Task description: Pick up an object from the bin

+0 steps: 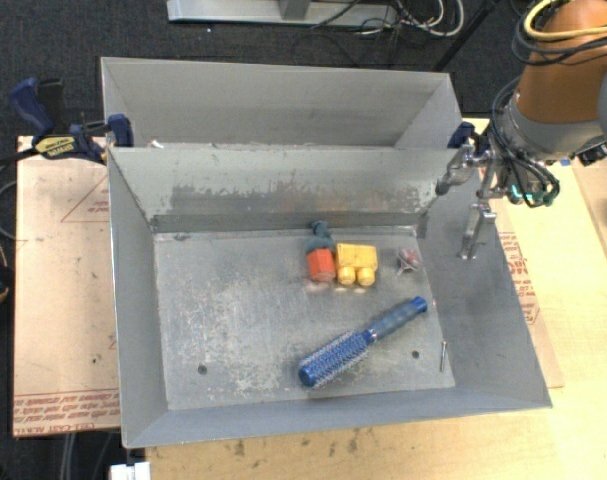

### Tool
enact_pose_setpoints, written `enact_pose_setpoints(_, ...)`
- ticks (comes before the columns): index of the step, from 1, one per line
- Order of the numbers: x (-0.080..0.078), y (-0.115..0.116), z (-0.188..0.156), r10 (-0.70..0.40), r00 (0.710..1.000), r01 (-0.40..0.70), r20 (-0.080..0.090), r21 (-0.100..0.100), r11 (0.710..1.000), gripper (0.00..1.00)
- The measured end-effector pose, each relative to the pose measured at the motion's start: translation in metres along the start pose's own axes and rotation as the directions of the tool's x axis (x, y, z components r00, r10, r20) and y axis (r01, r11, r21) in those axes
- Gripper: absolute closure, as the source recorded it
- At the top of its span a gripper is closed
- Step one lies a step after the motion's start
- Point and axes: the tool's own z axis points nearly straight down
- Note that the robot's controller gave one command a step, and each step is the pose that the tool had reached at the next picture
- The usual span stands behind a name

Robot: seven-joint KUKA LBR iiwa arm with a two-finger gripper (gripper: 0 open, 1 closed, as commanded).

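My gripper hangs over the bin's right wall, near the back right corner, its two metal fingers spread apart with nothing between them. Nearest to it on the bin floor is a small reddish-grey scrap. Left of that lies a yellow toy block, touching an orange-red cylinder with a teal cap. A blue hairbrush lies slanted in the front right part of the floor, its handle pointing up and right.
A thin metal pin lies by the right wall near the front. The arm with its orange cover and cables comes in from the upper right, above the bin's rim.
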Motion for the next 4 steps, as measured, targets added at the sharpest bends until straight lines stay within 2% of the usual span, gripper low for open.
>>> enact_pose_setpoints(1,0.067,0.058,0.141,-0.487,0.873,0.487,0.016,0.011,0.873,0.0)
enact_pose_setpoints(2,0.102,0.138,0.114,-0.61,0.793,0.61,0.007,0.001,0.793,0.0)
enact_pose_setpoints(3,0.113,0.17,0.107,-0.663,0.749,0.663,0.005,0.002,0.749,0.0)
enact_pose_setpoints(4,0.12,0.187,0.142,-0.693,0.721,0.693,0.014,0.011,0.721,0.0)
